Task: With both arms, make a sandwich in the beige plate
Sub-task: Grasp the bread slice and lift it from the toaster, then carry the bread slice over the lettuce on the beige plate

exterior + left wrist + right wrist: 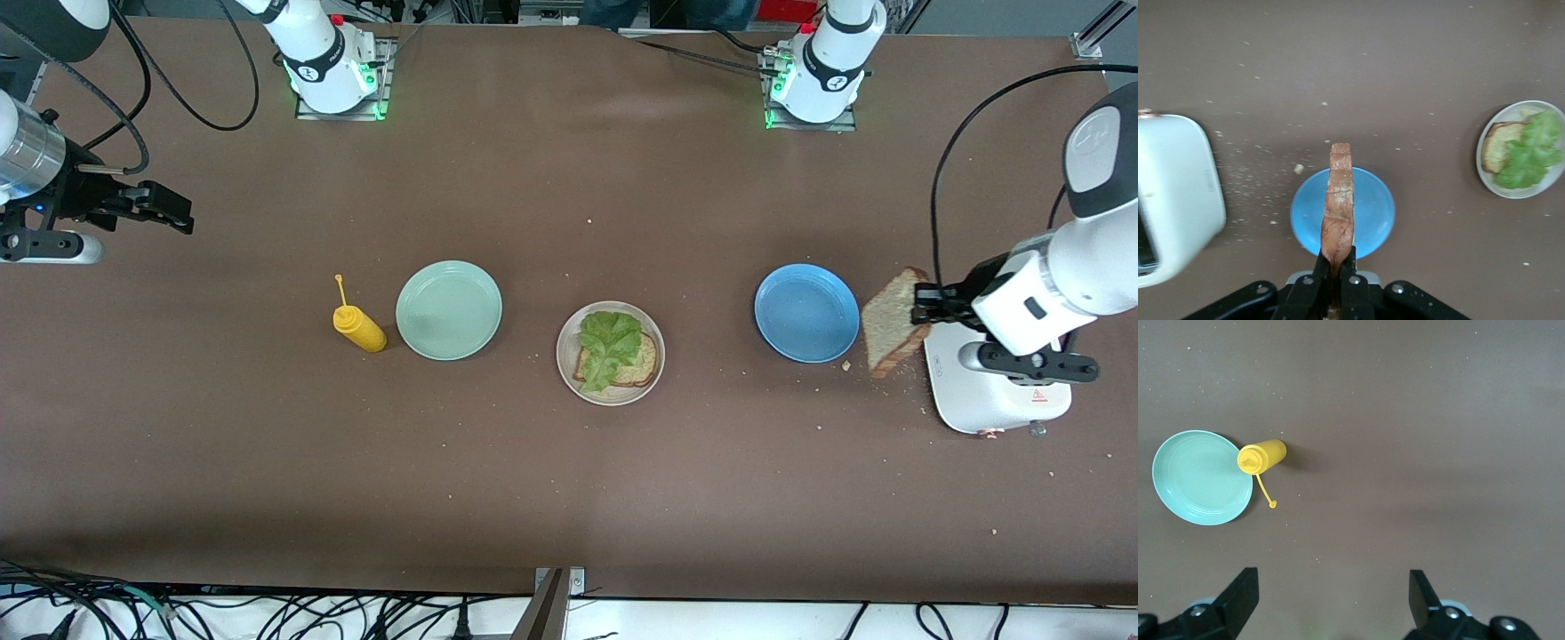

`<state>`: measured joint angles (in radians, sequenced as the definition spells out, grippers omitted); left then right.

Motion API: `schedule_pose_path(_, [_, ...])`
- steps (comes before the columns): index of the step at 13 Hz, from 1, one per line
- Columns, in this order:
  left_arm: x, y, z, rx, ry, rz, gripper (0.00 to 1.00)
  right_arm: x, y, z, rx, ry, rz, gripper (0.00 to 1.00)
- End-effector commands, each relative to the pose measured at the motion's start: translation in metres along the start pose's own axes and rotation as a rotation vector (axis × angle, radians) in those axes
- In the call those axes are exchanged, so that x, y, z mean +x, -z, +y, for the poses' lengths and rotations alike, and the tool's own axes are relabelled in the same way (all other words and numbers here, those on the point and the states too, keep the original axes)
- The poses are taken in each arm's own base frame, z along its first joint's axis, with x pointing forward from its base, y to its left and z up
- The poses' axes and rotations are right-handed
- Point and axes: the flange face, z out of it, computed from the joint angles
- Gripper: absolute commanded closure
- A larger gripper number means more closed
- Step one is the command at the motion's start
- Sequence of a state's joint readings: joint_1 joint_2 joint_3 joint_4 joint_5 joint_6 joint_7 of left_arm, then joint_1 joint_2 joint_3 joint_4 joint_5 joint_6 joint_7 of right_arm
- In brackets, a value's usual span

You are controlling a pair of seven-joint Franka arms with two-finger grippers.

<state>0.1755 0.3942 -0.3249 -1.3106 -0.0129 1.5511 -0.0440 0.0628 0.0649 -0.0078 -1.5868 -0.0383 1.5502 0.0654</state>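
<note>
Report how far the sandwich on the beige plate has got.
Done: one bread slice lies on the beige plate with the lettuce leaf on top. In hand: the left gripper is shut on the second bread slice, up in the air between the blue plate and the white toaster. Left: carry that slice over and set it on the lettuce. The right gripper waits open at its end.

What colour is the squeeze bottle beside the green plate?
Yellow; the squeeze bottle shows best in the right wrist view.
</note>
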Motion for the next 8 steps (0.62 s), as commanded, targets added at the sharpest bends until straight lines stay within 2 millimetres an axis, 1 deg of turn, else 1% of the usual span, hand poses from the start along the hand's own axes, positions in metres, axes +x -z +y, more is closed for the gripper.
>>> schedule_pose_path(1, [0.008, -0.017, 0.029, -0.083, 0.024, -0.041, 1.00, -0.001, 0.006, -0.002, 0.012, -0.002, 0.012, 0.00])
schedule_pose_path(3, [0.015, -0.034, 0.043, -0.144, 0.016, -0.066, 1.00, 0.000, 0.007, -0.007, 0.009, 0.007, 0.023, 0.00])
schedule_pose_path(4, [0.019, -0.038, 0.043, -0.160, 0.020, -0.054, 1.00, 0.000, 0.007, -0.008, 0.009, 0.010, 0.025, 0.00])
schedule_pose_path(6, [0.028, -0.053, 0.049, -0.225, 0.025, -0.067, 1.00, 0.000, 0.008, -0.008, 0.007, 0.012, 0.029, 0.00])
schedule_pose_path(8, [0.036, -0.077, 0.058, -0.320, 0.033, -0.111, 1.00, 0.001, 0.008, -0.008, 0.008, 0.013, 0.034, 0.00])
